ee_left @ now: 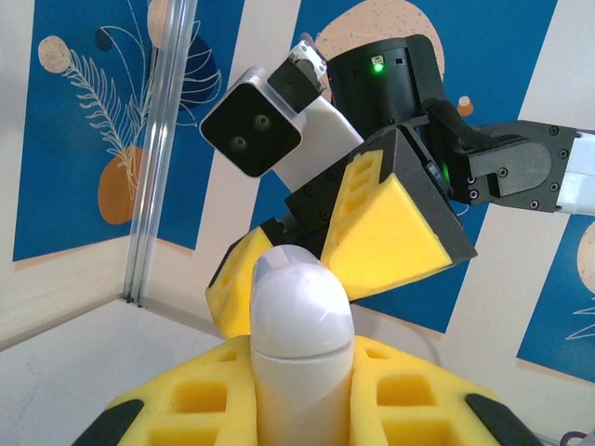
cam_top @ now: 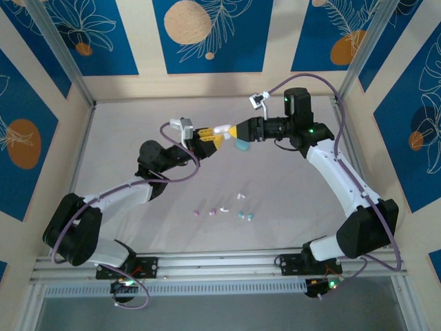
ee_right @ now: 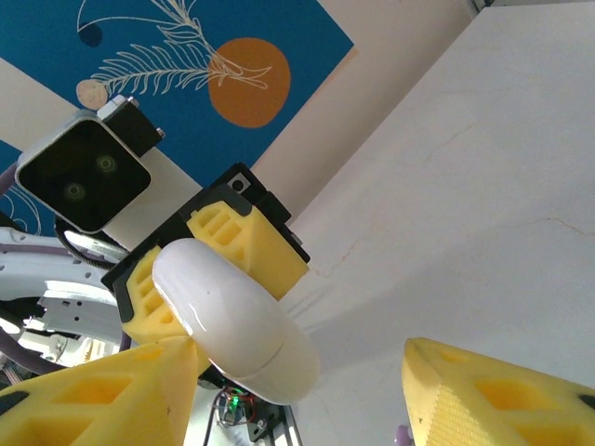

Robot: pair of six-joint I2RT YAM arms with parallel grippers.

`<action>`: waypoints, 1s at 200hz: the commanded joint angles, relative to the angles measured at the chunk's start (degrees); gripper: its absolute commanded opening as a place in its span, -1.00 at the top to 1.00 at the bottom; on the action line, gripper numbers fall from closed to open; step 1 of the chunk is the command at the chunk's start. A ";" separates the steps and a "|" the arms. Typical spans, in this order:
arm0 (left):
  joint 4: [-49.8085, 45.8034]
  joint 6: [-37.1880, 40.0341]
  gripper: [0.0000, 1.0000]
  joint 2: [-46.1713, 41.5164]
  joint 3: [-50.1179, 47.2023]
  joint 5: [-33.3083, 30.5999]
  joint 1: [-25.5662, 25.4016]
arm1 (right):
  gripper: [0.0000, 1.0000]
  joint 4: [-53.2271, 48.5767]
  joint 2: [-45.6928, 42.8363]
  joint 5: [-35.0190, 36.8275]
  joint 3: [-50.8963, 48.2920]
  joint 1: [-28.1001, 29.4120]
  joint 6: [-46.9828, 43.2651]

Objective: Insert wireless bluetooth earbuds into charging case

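Six earbuds (cam_top: 224, 207) lay loose on the table (cam_top: 138, 124), at 6 o'clock from a raised white case (cam_top: 222, 129). One left gripper (cam_top: 209, 137), which clamped that case. One right gripper (cam_top: 235, 132), fingers held apart, straddling the case's tip from 3 o'clock.

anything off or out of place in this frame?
Nothing damaged or spilled. The tiny glossy pink, white and teal earbuds lie scattered loose on the pale table, while the white pebble-shaped case is held aloft, shut, by the left gripper.
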 commanded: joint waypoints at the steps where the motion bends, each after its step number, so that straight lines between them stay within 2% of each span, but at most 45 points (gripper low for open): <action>1: 2.83 -0.57 1.00 -0.20 2.59 4.26 -0.38 | -0.19 1.14 1.54 3.25 1.93 -0.36 2.32; 110: 1.47 1.03 1.00 -1.09 1.72 3.09 -0.30 | -0.21 1.91 1.57 4.18 3.35 -0.58 4.43; 136: 0.56 2.97 1.00 -2.04 0.16 0.07 -0.38 | -0.26 1.89 -0.55 3.24 3.66 -0.63 5.07; 154: -0.23 5.35 1.00 -3.32 -1.78 -3.22 -0.39 | -0.33 1.38 -4.19 5.90 2.82 -1.12 5.47; 170: -1.94 7.72 1.00 -4.84 -3.25 -5.57 -0.38 | -0.36 1.30 -8.18 12.06 0.35 -2.61 8.68; 190: -4.10 10.08 1.00 -7.00 -4.71 -7.52 -0.30 | -0.33 0.31 -12.19 13.17 -4.25 -7.10 12.43; 200: -4.87 10.84 1.00 -8.01 -5.23 -8.20 -0.30 | -0.21 -1.61 -13.02 13.70 -6.71 -9.73 13.77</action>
